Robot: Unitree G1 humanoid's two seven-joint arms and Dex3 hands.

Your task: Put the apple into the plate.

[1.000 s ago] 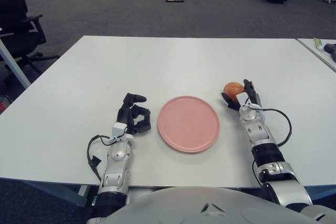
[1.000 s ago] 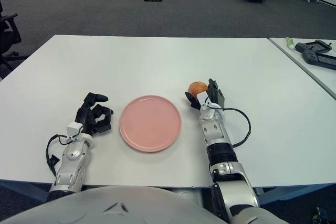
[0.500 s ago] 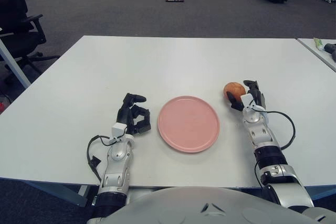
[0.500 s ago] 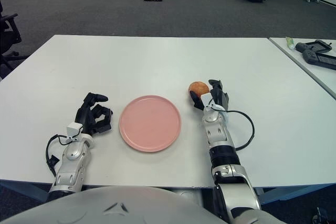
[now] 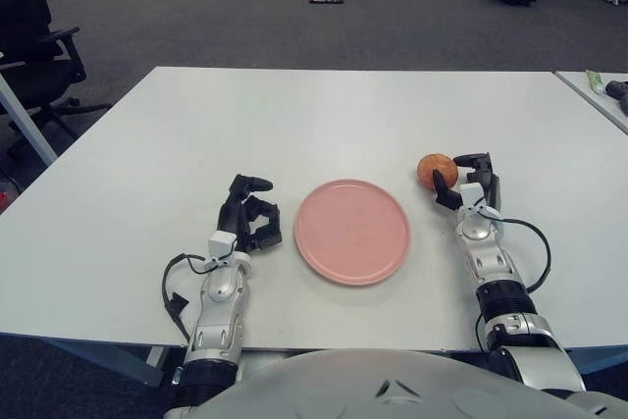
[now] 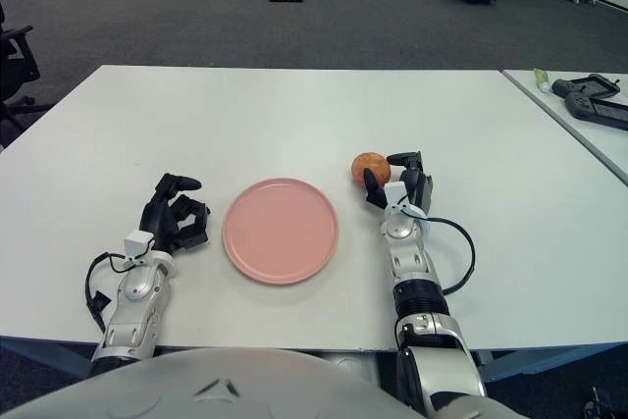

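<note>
The apple (image 5: pixel 436 170) sits on the white bench (image 5: pixel 324 115) at about 2 o'clock from the pink plate (image 5: pixel 352 231), just off its rim and not on it. The right hand (image 5: pixel 469 186) is plainly the nearer one: the apple lies at roughly 10 o'clock from that hand, right beside it, with the dark fingers (image 6: pixel 402 158) reaching toward the fruit's right side and a lower digit close under it. The digits are part-curled and narrow rather than spread, next to the apple but apparently not closed around it; whether any tip actually touches the skin cannot be told from either eye view. The apple is round, so it has no long axis to line up with, and what matters is only that the plate lies on the far side of the fruit from the hand, toward 8 o'clock. The right forearm runs up from the near bench edge at 6 o'clock, nearly straight, wrist raised slightly. The left hand (image 5: pixel 251 222) rests idle on the bench at 9 o'clock from the plate, fingers curled and empty. The task looks barely started: a secure hold seems needed first.
</note>
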